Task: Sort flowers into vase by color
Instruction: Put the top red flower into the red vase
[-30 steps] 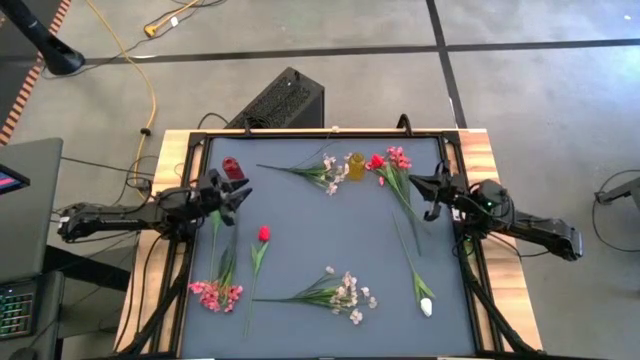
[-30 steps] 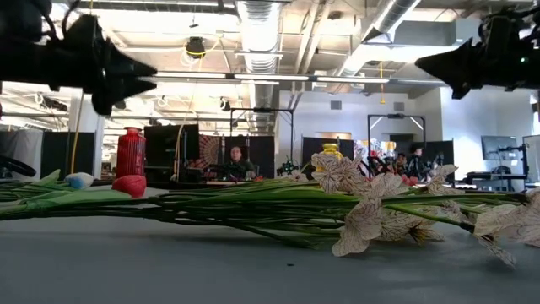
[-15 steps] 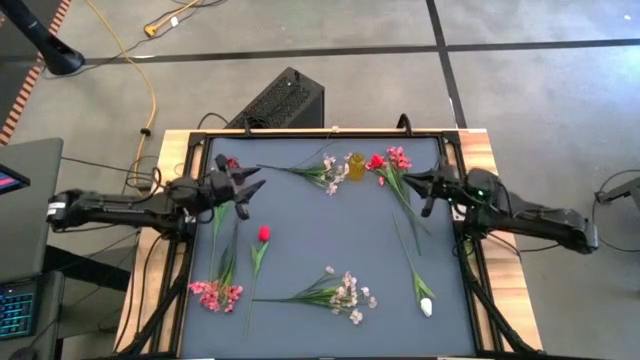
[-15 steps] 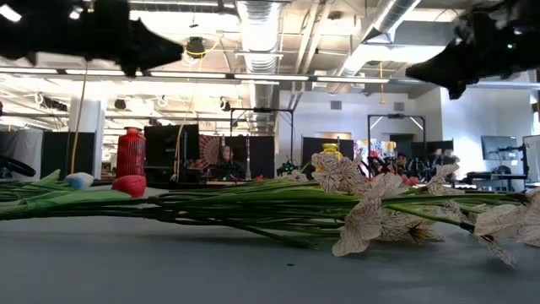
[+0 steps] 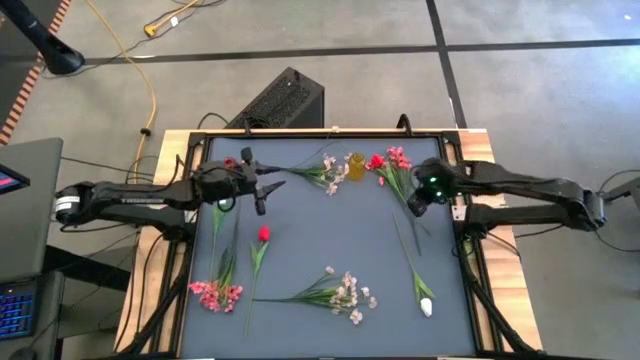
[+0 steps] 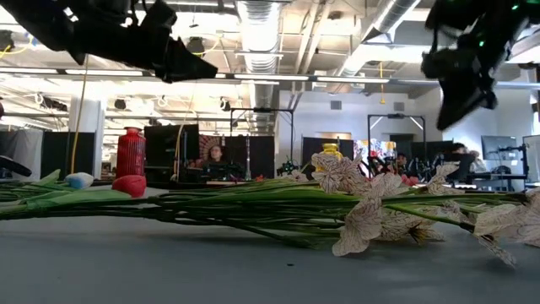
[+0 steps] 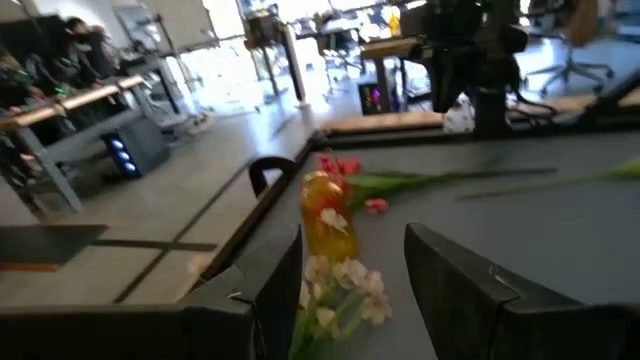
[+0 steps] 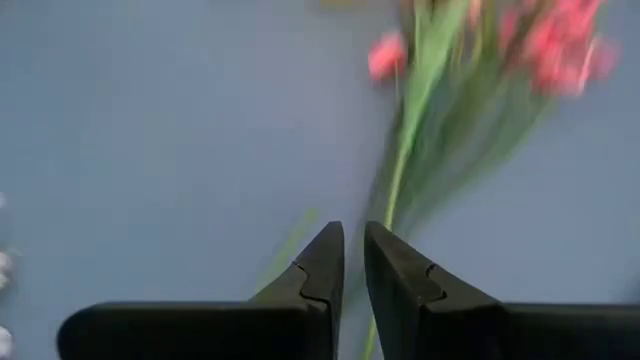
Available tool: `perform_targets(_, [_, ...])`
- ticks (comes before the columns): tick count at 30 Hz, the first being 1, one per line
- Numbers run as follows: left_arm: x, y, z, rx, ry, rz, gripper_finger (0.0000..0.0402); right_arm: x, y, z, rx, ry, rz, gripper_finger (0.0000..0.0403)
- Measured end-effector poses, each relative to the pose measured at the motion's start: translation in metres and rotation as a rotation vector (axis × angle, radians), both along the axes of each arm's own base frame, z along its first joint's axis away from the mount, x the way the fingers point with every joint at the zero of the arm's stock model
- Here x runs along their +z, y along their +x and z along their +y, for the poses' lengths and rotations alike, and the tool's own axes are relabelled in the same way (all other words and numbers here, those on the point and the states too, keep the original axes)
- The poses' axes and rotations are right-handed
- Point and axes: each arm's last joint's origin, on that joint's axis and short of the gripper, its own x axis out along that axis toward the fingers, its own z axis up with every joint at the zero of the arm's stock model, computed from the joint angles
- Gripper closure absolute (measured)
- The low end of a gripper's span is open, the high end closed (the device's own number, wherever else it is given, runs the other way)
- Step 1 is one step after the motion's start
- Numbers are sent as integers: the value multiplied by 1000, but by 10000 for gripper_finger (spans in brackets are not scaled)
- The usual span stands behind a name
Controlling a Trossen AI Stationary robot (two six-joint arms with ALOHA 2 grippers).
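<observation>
Right gripper [image 5: 413, 203], fingers nearly together, grasping nothing, hangs over the pink spray's stem [image 5: 403, 203]; left gripper [image 5: 268, 189] spread over bare mat [image 5: 320, 235].

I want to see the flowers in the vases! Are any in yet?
Not yet. All the green-stemmed flowers lie flat on the mat, like the red tulip bud. The small yellow vase holds none. Neither gripper holds anything: the right gripper points down at the pink blossom spray, and the left gripper, open, hangs well away on the left. All the sorting remains.
</observation>
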Motion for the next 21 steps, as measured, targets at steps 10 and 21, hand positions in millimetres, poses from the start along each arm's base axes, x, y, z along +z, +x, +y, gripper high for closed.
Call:
perform_targets(10, [-6,-1,-3,-94,-59,54,233,-33,28,-6,-16,116,222,265])
perform_targets(21, [-7,-1,-3,-92,-75,58,233,-53,35,-8,41,128,352,203])
